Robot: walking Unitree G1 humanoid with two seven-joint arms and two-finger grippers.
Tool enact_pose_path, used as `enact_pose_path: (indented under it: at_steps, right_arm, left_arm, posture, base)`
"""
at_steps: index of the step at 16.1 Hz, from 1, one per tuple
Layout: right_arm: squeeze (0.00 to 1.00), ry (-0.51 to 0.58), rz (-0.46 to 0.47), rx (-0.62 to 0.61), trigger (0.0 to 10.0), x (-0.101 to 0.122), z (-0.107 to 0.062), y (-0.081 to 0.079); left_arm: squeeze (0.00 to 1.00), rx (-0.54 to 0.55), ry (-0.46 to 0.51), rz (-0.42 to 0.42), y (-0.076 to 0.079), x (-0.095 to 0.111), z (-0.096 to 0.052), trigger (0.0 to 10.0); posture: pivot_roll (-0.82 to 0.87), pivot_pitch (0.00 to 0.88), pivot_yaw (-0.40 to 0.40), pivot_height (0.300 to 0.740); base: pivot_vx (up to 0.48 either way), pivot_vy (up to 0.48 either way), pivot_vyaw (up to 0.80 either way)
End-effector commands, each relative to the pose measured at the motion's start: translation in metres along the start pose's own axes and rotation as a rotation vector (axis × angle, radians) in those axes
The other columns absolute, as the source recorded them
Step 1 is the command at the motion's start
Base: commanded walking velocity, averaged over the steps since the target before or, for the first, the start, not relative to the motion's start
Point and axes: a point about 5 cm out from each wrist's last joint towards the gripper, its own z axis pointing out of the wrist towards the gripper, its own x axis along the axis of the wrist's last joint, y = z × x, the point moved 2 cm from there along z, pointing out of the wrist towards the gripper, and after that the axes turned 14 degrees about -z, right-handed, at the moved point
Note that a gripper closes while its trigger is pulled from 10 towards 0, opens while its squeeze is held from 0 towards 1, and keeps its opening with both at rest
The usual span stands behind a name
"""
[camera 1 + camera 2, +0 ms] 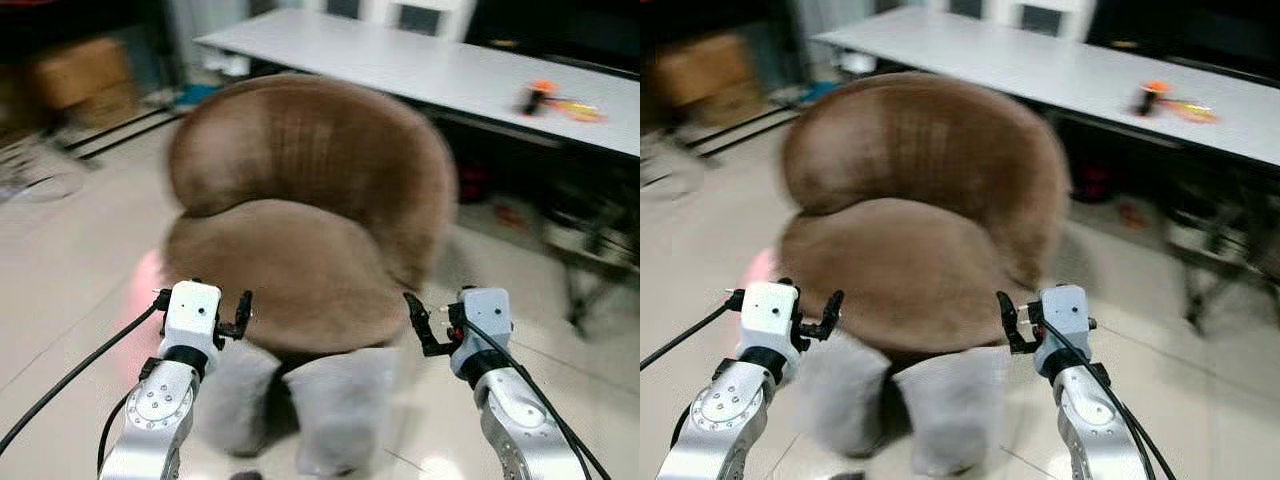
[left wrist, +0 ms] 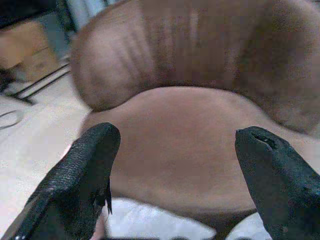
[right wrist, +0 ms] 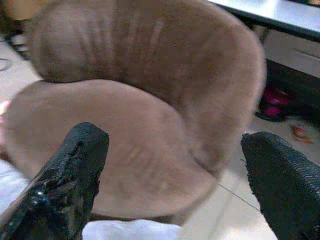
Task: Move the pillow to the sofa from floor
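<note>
A glossy pale tiled floor (image 1: 70, 290) spreads under a long white table (image 1: 420, 60) at the far right, with cardboard boxes (image 1: 80, 75) stacked in the dim far left corner and an orange tool (image 1: 540, 97) lying on the tabletop.

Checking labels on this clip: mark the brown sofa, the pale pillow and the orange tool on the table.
brown sofa (image 1: 290, 270): left eye view, seat cushion.
pale pillow (image 1: 340, 410): left eye view, its right half.
orange tool (image 1: 540, 96): left eye view, orange body.

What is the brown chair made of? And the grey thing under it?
The chair looks like soft brown plush or velvet: matte, with faint ribbed stripes on its back. The grey pillow on the floor looks like fuzzy fabric, though blur leaves that unsure.
</note>
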Motion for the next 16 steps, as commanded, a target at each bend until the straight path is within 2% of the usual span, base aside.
enact_pose_path:
  at_steps: [1,2,4,6,9,11,16]
  right_arm:
    - [1.0,0.006,-0.004,-0.017,10.0,0.0006,0.0016,0.0034]
    - [1.0,0.005,0.004,-0.035,10.0,0.0003,0.0017,0.0049]
    - [1.0,-0.035,0.001,-0.102,10.0,-0.0041,0.0032,0.012]
    - [1.0,-0.026,0.007,-0.093,10.0,-0.0032,0.0039,0.0117]
    - [1.0,-0.001,-0.015,-0.064,10.0,0.001,0.0037,0.0076]
    - [1.0,-0.001,-0.008,-0.073,10.0,0.0011,0.0038,0.0089]
    - [1.0,0.025,0.017,-0.08,10.0,0.0045,0.0044,0.0124]
  left_arm:
    - [0.12,0.014,0.016,0.016,-0.0011,0.0033,0.0017,10.0]
    - [0.12,0.019,0.016,0.016,-0.0015,0.0035,0.0028,10.0]
    - [0.14,0.012,0.026,-0.004,-0.0015,0.0055,0.0038,10.0]
    - [0.15,0.007,0.029,-0.01,-0.0009,0.0062,0.0041,10.0]
    - [0.15,0.007,0.031,-0.014,-0.0006,0.0064,0.0043,10.0]
    - [0.14,0.009,0.029,-0.014,-0.0011,0.0058,0.0044,10.0]
    - [0.11,-0.004,0.023,0.016,0.0015,0.0032,0.0047,10.0]
  posture:
    - [-0.06,0.0,-0.041,0.74]
    - [-0.06,0.0,-0.041,0.74]
    - [-0.06,0.0,-0.038,0.74]
    - [-0.06,0.0,-0.037,0.74]
    - [-0.06,0.0,-0.036,0.74]
    - [-0.06,0.0,-0.039,0.74]
    - [-0.06,0.0,-0.044,0.74]
  base:
    - [0.0,0.0,0.8]
    - [0.0,0.0,0.8]
    - [0.0,0.0,0.0]
    - [0.157,0.0,0.0]
    - [0.33,0.0,0.7]
    - [0.326,0.0,0.0]
    - [0.0,0.0,0.0]
